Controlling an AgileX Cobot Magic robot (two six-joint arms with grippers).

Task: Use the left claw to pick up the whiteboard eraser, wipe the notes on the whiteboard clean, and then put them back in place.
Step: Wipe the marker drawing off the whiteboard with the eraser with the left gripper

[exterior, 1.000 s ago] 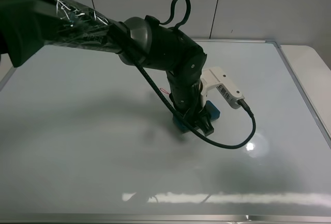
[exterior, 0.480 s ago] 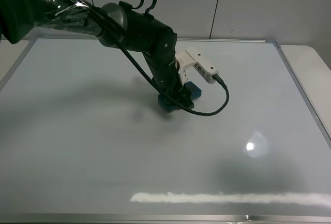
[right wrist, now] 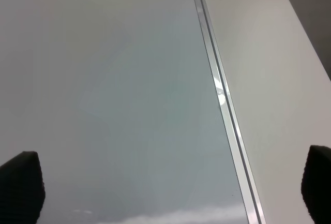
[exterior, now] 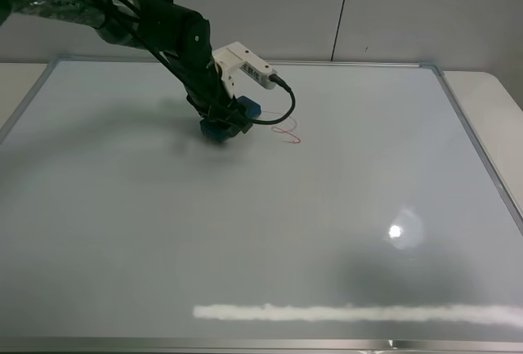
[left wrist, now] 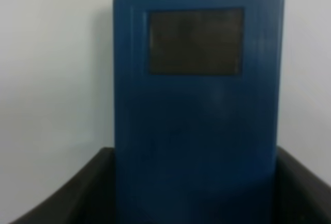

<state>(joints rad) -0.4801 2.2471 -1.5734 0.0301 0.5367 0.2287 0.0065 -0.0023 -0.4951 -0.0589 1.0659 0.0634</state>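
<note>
The left pincer is clamped on the eraser, with a black finger on each long side of the blue block. The eraser lies flat, low over the whiteboard, at about 11 o'clock from the board's middle. Whether its underside touches the surface cannot be told. In the left wrist view one dark patch shows on the eraser's top, at the end away from the fingers.

The notes, a thin red scribble, sit near the eraser at its 3 o'clock, apart from it and uncovered. A white box is fixed to the arm above the pincer, at roughly 1 o'clock from the eraser, and a black cable loops down from it between eraser and notes.

The right pincer stands wide, with nothing between its two dark tips. It hangs above the board by the silver frame, with the pale bench just beyond that edge.

A bright glare spot lies at 4 o'clock from the board's middle, and a streak of reflected light runs along the 6 o'clock edge.
</note>
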